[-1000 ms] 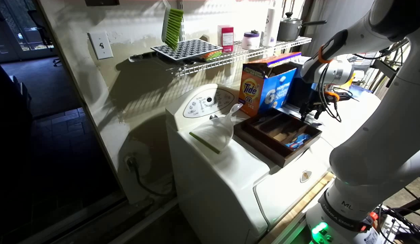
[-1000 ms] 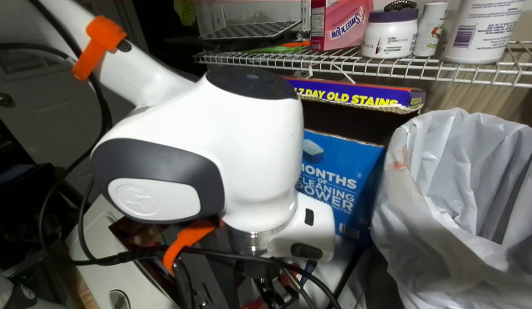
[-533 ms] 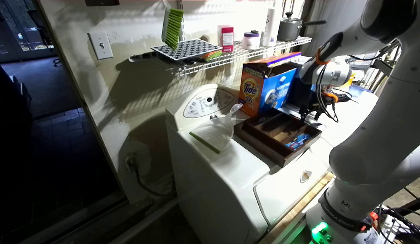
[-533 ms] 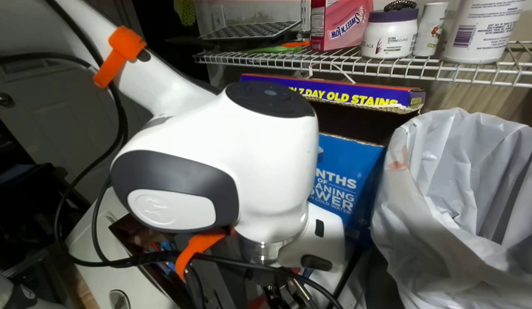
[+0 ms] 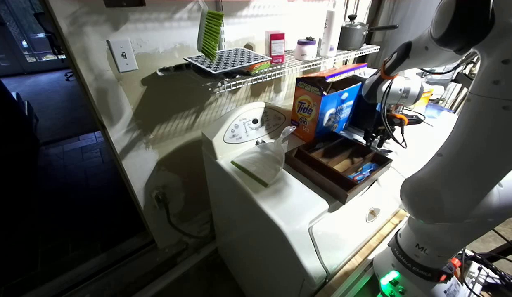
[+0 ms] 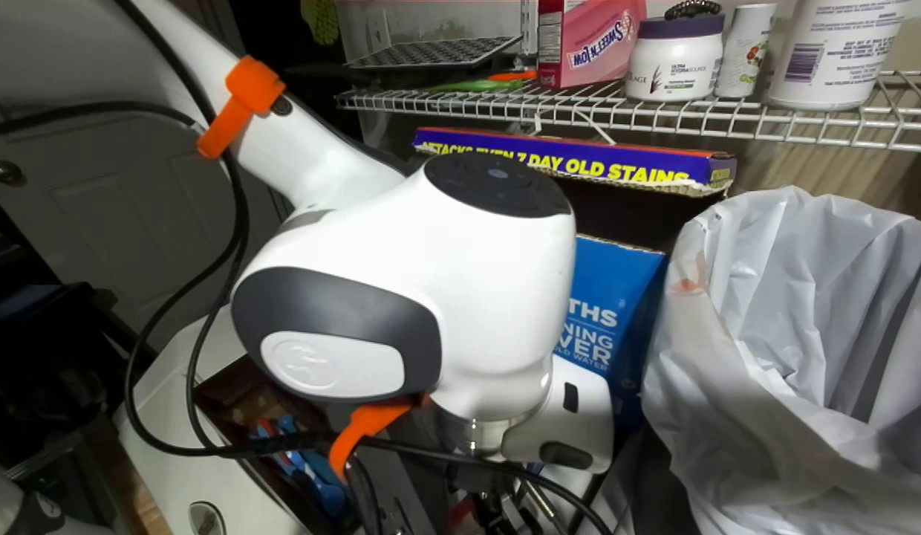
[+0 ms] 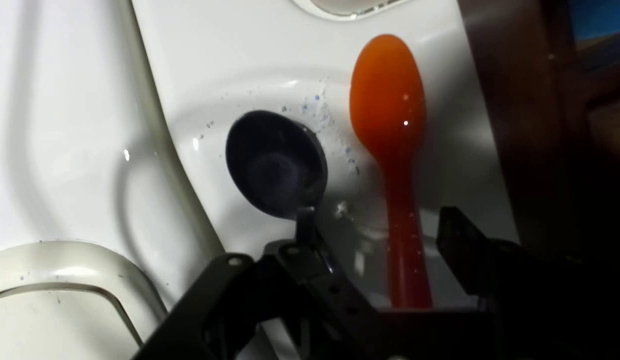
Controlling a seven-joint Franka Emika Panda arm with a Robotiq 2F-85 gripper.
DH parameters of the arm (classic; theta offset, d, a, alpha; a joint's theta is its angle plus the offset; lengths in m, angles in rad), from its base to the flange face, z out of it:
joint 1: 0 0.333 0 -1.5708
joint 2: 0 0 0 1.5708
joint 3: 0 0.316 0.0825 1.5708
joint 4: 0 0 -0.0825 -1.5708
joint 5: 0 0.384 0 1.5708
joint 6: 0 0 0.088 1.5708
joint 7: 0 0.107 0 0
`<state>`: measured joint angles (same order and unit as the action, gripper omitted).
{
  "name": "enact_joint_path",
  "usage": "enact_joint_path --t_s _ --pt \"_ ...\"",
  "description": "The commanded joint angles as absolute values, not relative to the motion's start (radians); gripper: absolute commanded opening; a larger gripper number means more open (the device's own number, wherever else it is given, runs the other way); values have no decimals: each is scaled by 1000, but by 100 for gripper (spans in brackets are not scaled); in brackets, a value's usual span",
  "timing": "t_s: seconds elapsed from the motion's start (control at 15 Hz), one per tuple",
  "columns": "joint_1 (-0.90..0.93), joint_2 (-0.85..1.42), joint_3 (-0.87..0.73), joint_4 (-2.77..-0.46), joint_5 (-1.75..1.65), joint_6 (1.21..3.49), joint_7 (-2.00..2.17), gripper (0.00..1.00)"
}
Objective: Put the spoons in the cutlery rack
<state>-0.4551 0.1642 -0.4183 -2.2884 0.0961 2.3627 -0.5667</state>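
The white counter (image 7: 215,45) carries the dark wooden cutlery rack (image 5: 314,179), and near it the black pincer (image 7: 377,225) hangs released, its fingers well apart. In the wrist view the handle of an orange-red spoon (image 7: 387,95) shows between those fingers, the spoon lying on the counter just beside the rack; next to it is a dark round-bowled spoon (image 7: 275,165), its handle hard to make out against the pincer. Between the bowls lie pale powdery specks (image 7: 321,107), some of them blue.
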Motion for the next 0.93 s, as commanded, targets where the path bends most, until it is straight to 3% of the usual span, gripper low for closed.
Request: enact_joint_path --t_s 0.0,0.07,0.27,0.4,0.53,0.87 --pt "-478 185 -394 -2259 125 2370 -584 78" --pt "-478 184 -392 -2259 125 2371 -583 82" --pt "-480 184 -387 -2254 132 2369 -586 70" --pt "-482 184 -384 -2253 134 2366 -585 52" --pt "-483 186 -382 -2252 136 2364 -586 42" --pt "-486 182 -374 -2252 153 2345 -592 73"
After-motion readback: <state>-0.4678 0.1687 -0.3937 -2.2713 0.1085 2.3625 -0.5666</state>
